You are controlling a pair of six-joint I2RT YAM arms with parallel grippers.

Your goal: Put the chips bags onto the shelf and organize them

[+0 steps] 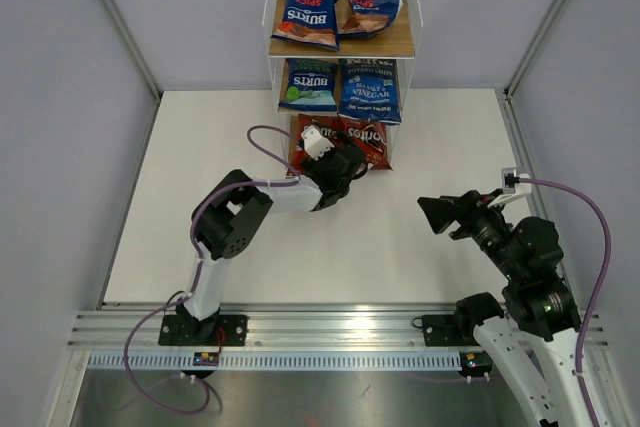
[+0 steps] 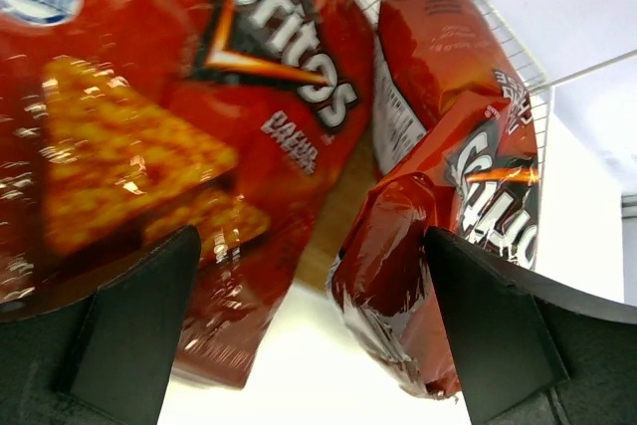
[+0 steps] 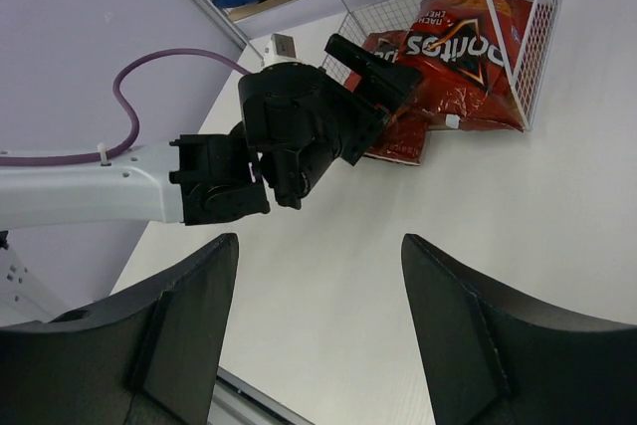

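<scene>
The shelf (image 1: 400, 44) stands at the far middle of the table. Its top board holds two dark blue Burts bags (image 1: 310, 13). The middle tier holds a third Burts bag (image 1: 309, 85) and the Sea Salt & Vinegar bag (image 1: 369, 90). Two red Doritos bags (image 1: 370, 137) lie on the bottom tier. My left gripper (image 1: 345, 172) is open at the bottom tier's front. In the left wrist view one Doritos bag (image 2: 199, 97) is on the left, and the lower edge of the other (image 2: 448, 206) lies between the fingers (image 2: 508, 335). My right gripper (image 1: 440, 212) is open and empty over the table.
The white tabletop (image 1: 250, 247) has grey walls on three sides and a metal rail (image 1: 320, 332) at the near edge. In the right wrist view the left arm (image 3: 299, 136) reaches across to the shelf's wire frame (image 3: 537, 37).
</scene>
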